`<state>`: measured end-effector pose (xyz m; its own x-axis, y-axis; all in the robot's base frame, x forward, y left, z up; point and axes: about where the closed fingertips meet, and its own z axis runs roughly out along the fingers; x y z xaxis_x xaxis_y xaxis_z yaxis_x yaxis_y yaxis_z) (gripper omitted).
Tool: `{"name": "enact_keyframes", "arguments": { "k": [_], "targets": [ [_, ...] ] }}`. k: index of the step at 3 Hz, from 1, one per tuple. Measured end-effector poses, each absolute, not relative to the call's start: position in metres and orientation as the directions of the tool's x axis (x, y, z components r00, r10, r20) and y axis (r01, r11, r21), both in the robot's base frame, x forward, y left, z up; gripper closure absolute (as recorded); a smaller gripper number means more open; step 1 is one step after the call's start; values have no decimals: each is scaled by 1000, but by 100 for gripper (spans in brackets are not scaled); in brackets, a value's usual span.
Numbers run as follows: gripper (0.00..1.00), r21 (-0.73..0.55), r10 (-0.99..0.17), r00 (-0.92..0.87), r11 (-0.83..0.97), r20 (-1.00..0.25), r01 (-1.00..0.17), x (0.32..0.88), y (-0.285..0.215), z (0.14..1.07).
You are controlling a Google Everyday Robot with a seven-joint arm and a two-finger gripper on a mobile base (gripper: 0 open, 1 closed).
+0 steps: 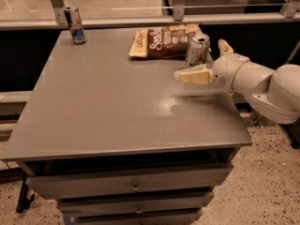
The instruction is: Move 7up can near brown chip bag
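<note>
Table (pixel 117 107) right edge: parted jaws beside 7up can (pixel 198 49)

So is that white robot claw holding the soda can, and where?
Seemingly nothing. The gripper spreads its cream fingers wide around the upright white-and-green 7up can, neither visibly pressing it; it stands on the grey table beside the brown chip bag.

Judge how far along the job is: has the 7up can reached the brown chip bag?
Done: the 7up can stands upright right beside the brown chip bag. In hand: the gripper is at the can, fingers spread open, apparently not clamping it. Left: only drawing the arm clear.
</note>
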<state>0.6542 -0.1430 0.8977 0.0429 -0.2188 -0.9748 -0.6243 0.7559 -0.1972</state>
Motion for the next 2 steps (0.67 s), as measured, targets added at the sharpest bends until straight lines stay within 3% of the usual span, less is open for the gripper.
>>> {"name": "enact_keyframes", "arguments": {
  "k": [2],
  "targets": [
    [0, -248, -265, 88, 665, -960, -705, 559, -162, 942]
  ]
}}
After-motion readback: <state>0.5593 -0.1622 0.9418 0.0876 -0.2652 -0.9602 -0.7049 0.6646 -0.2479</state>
